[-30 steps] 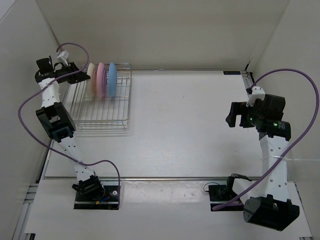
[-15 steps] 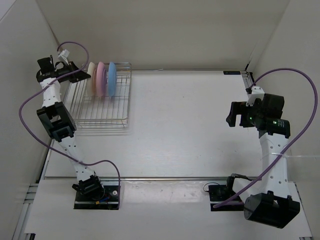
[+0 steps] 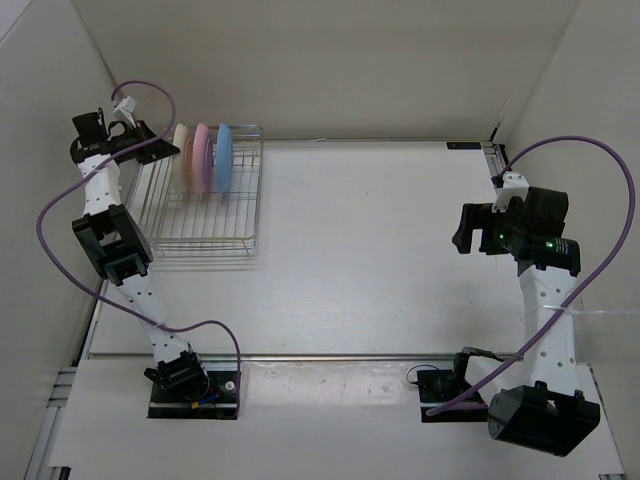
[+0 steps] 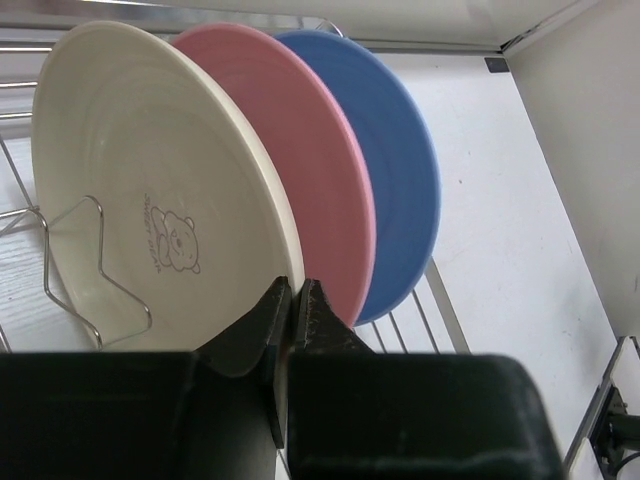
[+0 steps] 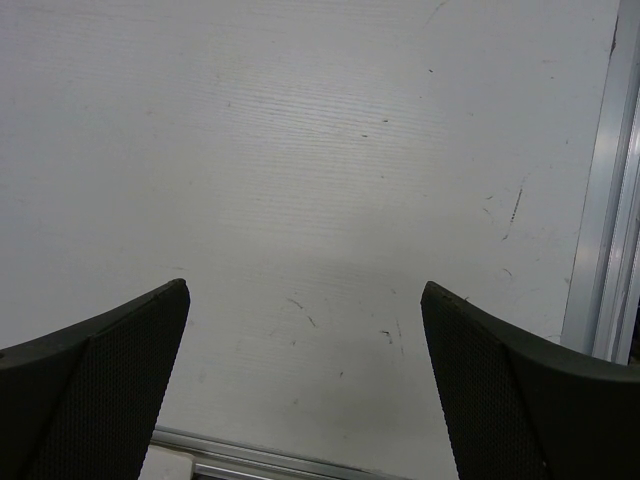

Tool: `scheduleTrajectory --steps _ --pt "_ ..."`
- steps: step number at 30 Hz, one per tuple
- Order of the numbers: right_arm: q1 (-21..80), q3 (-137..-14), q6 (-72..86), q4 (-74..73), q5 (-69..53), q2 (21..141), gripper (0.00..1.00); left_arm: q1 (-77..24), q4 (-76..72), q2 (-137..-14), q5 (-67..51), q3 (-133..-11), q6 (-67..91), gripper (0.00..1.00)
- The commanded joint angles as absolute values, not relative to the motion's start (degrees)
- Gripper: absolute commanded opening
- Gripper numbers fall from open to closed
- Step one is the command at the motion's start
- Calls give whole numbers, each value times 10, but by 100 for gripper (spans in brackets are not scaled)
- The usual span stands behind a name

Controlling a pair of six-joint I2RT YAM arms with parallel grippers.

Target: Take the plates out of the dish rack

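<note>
**Overhead view.** The left gripper [image 3: 165, 150] sits at the far left corner, at the left face of the cream plate [image 3: 183, 155]. Its position is almost the same as a second ago. The change is in the jaws, which stood half open then and are now closed. The cream plate, pink plate [image 3: 203, 158] and blue plate [image 3: 224, 160] all stand on edge at the far end of the dish rack [image 3: 215, 235], none displaced. The right gripper [image 3: 462, 238] hangs over the right side of the surface [image 3: 380, 250], well apart from the rack and unmoved.

**Left wrist view.** The left gripper [image 4: 296, 292] is pinched narrow on the lower rim of the cream plate [image 4: 150, 180], with the rim running in between the fingertips. The pink plate [image 4: 310, 150] stands just behind it and the blue plate [image 4: 400, 170] behind that. Judgement: the grasp on the first plate is made, the lift has not begun, and no plate has been unloaded. The thin-edge hold on a glossy rim could slip, and the neighbouring pink plate is close enough to be knocked.

**Right wrist view.** The right gripper [image 5: 304, 287] is spread wide and holds nothing, with only bare surface [image 5: 300, 150] below it.
</note>
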State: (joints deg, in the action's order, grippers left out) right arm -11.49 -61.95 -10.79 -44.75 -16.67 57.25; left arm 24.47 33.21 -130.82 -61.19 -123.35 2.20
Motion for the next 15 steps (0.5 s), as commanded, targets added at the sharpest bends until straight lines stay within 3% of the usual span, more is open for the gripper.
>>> scheduleTrajectory --steps 1,10,15 --pt "-113 -614 -109 -428 -171 572 100 246 329 -1210 -608 -1237 18 11" --pt "-113 -614 -109 -439 -190 567 100 257 349 -1132 -609 -1283 37 11" --pt "-113 -620 -109 -445 -197 567 100 257 408 -1057 -615 -1296 -26 11"
